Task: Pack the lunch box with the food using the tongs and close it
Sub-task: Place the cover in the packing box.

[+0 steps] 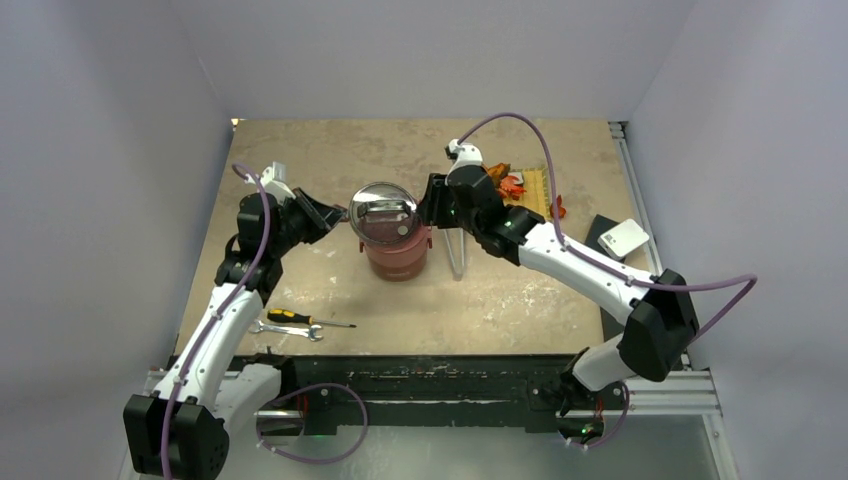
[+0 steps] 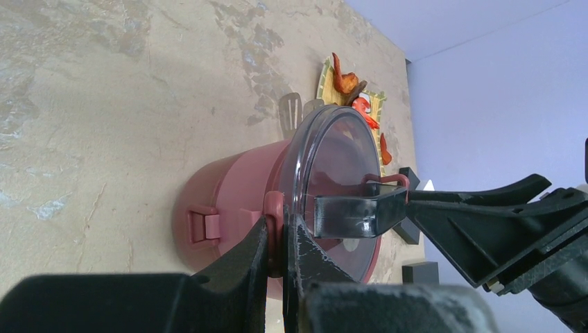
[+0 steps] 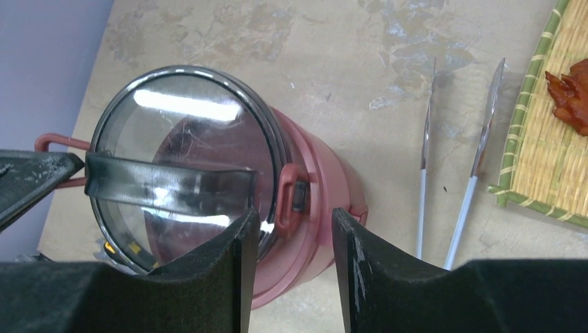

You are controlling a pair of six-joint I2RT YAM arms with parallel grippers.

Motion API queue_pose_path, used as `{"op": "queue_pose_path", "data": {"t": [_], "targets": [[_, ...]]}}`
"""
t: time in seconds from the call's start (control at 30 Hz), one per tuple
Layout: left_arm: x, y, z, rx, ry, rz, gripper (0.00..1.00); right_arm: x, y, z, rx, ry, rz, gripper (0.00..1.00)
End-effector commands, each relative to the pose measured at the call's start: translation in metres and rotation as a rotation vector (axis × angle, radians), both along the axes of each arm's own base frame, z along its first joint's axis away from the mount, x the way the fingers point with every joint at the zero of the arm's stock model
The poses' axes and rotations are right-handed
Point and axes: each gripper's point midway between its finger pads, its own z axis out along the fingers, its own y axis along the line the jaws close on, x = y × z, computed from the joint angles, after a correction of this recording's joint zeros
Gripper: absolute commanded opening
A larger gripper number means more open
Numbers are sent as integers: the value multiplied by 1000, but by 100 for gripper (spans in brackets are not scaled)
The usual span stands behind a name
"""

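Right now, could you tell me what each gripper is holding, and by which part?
The left gripper pinches the round dusty-red lunch box by its red side clasp. The right gripper, fingers flanking the opposite clasp, holds nothing yet.

The lunch box (image 1: 398,256) is dusty red. Its lid (image 1: 383,210) is dark and see-through. The tongs (image 3: 426,146) are silver. The mat (image 3: 548,139) is yellow straw with a green edge. The food (image 3: 568,94) is orange and red. The table (image 1: 500,310) is tan with pale patches. The screwdriver (image 1: 286,316) is black and yellow. The wrench (image 1: 288,329) is silver.
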Motion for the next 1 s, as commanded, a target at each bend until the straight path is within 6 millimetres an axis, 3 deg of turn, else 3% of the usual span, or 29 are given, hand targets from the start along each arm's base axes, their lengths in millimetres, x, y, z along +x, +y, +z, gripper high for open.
{"op": "queue_pose_path", "data": {"t": [0.0,0.13,0.17,0.27,0.7,0.83,0.97], "targets": [[3,-5,10,-20,-47,-18,0,18,5,30,57,-67,-37,45],[2,-6,11,-20,-48,-19,0,22,12,26,66,-60,-15,45],[2,-6,11,-21,-47,-19,0,22,12,25,27,-81,16,26],[2,-6,11,-23,-49,-18,0,20,14,28,31,-88,36,1],[-4,-17,36,-82,-72,-71,0,1,-7,73,72,-140,34,0],[-6,-18,27,-79,-44,-80,0,-4,-13,66,48,-101,61,0],[-6,-20,10,-68,-8,-93,0,-5,-16,46,18,-50,84,0]]}}
